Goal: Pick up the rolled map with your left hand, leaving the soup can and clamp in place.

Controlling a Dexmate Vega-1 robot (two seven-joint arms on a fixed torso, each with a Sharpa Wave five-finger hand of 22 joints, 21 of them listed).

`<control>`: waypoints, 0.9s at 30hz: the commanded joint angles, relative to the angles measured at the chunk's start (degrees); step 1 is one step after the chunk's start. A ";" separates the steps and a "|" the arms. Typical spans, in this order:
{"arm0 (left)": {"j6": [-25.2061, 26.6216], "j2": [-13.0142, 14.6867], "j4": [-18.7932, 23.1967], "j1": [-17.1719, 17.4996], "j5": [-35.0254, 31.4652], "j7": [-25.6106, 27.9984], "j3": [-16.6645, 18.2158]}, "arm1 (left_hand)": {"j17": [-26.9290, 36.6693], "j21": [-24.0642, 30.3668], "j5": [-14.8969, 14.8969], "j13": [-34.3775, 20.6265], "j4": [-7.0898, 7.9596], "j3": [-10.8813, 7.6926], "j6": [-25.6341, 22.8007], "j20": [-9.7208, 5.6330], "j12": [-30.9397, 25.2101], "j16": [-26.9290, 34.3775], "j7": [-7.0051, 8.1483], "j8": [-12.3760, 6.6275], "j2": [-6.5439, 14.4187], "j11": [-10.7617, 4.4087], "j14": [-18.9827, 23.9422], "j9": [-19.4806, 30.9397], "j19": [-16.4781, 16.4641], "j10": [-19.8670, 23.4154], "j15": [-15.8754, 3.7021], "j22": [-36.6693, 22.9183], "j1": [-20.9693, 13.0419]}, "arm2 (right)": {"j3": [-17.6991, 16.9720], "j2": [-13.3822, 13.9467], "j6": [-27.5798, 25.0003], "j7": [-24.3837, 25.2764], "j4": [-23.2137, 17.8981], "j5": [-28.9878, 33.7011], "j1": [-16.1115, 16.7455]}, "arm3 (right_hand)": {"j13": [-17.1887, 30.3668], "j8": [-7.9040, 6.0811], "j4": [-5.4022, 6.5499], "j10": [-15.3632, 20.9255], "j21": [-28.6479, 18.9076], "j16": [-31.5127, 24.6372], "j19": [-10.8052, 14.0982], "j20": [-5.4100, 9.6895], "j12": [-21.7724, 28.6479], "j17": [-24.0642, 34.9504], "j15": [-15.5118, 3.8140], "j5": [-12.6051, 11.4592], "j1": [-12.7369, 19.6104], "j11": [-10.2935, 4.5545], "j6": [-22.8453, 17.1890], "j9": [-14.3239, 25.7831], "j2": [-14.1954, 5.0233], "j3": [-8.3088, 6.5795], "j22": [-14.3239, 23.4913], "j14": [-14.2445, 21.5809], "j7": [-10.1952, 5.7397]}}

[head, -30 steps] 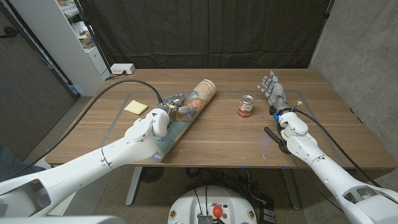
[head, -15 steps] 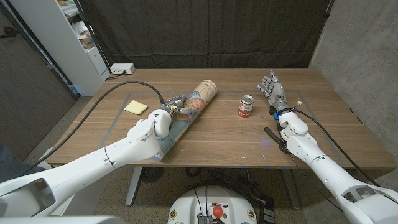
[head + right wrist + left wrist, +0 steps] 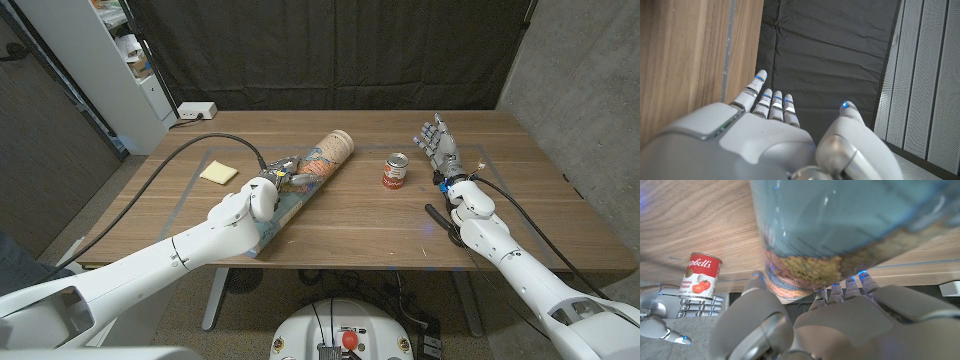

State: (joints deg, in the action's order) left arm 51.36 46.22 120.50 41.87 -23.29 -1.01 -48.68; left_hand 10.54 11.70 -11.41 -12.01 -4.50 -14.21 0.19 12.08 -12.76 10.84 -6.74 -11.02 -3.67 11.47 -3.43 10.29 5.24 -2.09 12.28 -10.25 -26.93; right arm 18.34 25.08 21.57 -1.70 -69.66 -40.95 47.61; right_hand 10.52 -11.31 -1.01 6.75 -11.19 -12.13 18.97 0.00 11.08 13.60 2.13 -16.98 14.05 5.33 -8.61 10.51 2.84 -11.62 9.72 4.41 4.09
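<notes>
A wooden table [image 3: 350, 215] carries everything. A yellow pad [image 3: 219, 173] lies at 9 o'clock. The map [image 3: 305, 178] sits near the centre, its near end on the table, pointing to 1 o'clock. The can [image 3: 396, 170] stands at 2 o'clock; a black clamp [image 3: 438, 217] lies at 4 o'clock. A cable [image 3: 170, 165] crosses the 10 o'clock side.

soup can [image 3: 396, 171] beside map [image 3: 305, 177] — bare table [image 3: 350, 220] between

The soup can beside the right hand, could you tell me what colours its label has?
The soup can has a red and white label, clearest in the left wrist view.
</notes>
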 commanded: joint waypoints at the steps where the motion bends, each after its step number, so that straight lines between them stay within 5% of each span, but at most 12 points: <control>1: -0.97 -0.67 -0.87 1.20 2.69 2.08 0.99 | 0.09 0.44 0.19 -0.12 0.06 0.27 -0.21 0.08 -0.62 0.32 -2.20 0.05 0.04 0.52 0.48 0.24 -0.44 0.47 0.04 -0.28 0.29 | 0.15 -0.21 0.18 -0.15 0.08 -0.03 -0.02 | 0.32 -0.16 0.03 0.30 0.13 -0.16 -0.10 -0.31 0.15 -0.07 0.05 -0.28 0.10 -0.09 -0.51 0.33 -0.58 0.07 0.21 0.60 0.17; 23: -1.18 -1.61 -1.87 2.61 6.28 5.71 1.90 | 0.10 1.19 0.28 -0.22 -0.76 -0.19 -0.83 0.35 -1.15 0.68 -2.45 -0.32 1.10 0.84 2.34 0.28 -3.16 1.72 -0.17 -0.59 -1.05 | 0.34 -0.05 -0.37 -0.10 -0.29 0.01 0.07 | 0.32 -0.13 -0.01 0.29 0.13 -0.25 -0.15 -0.40 0.12 -0.09 0.04 -0.30 0.05 -0.10 -0.56 0.33 -0.62 0.19 0.21 0.82 0.15; 27: -2.05 -2.15 -2.34 3.49 7.67 7.33 2.94 | 0.20 2.61 0.91 -0.45 -2.36 -0.86 -1.44 0.52 -1.31 1.04 -2.66 -0.57 2.11 0.87 5.02 0.37 -8.32 2.12 -0.10 -1.09 -3.42 | 0.38 -0.13 -0.29 -0.14 -0.09 0.06 -0.03 | 0.32 -0.13 -0.02 0.25 0.13 -0.26 -0.15 -0.41 0.11 -0.09 0.04 -0.31 0.05 -0.24 -0.56 0.33 -0.63 0.20 0.21 0.86 0.10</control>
State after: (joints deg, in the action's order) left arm 50.65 45.05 119.09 43.88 -18.48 3.50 -47.37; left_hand 10.53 13.30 -10.95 -12.14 -5.73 -14.77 -0.43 12.36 -13.64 11.28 -6.75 -11.08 -1.94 12.24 -0.27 10.30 0.06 -0.40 11.93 -10.89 -28.68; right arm 18.59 25.01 21.55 -1.77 -69.95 -40.97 47.71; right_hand 10.52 -11.31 -1.01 6.74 -11.19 -12.13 18.56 -0.42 11.08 13.30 2.24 -16.98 14.05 5.32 -8.60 10.51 2.84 -11.63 9.72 4.93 4.09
